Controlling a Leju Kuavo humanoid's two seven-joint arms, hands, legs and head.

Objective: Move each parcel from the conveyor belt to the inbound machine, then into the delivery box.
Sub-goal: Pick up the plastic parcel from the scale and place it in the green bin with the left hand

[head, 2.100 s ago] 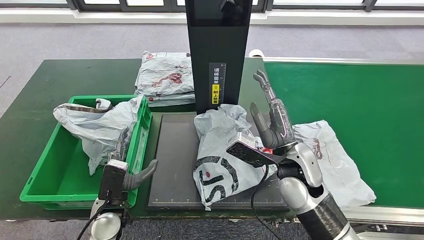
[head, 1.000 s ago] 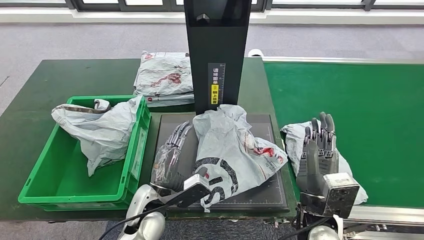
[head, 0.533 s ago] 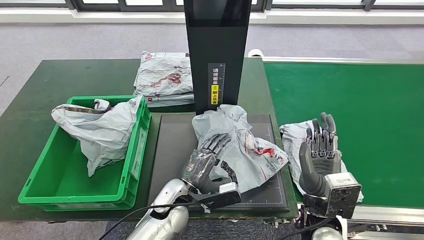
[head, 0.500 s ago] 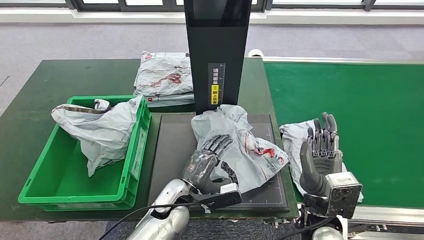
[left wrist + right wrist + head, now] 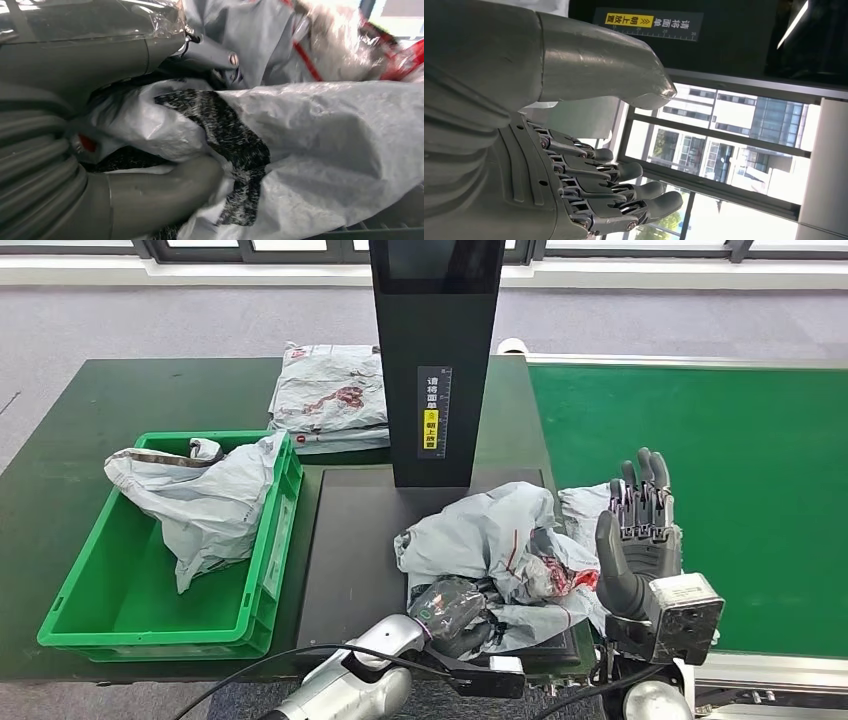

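A crumpled grey parcel [image 5: 497,537] with black and red print lies on the front right of the inbound machine's dark plate [image 5: 350,540]. My left hand [image 5: 452,609] grips its near edge; in the left wrist view the thumb [image 5: 165,200] and fingers [image 5: 212,52] pinch a fold of the parcel [image 5: 325,150]. My right hand [image 5: 638,530] stands upright beside the plate, fingers straight and apart, holding nothing; the right wrist view shows its fingers [image 5: 619,192] spread. A second grey parcel [image 5: 580,505] lies on the green conveyor belt [image 5: 740,460], partly behind that hand.
The machine's black tower [image 5: 435,350] rises behind the plate. A green delivery box [image 5: 285,510] at the left holds a grey parcel [image 5: 200,500]. Stacked parcels [image 5: 330,395] lie at the back of the dark green table [image 5: 100,400].
My left hand has slid right across the plate and closed on the parcel, which bunched up and shifted toward the plate's front right. The right hand has moved further right.
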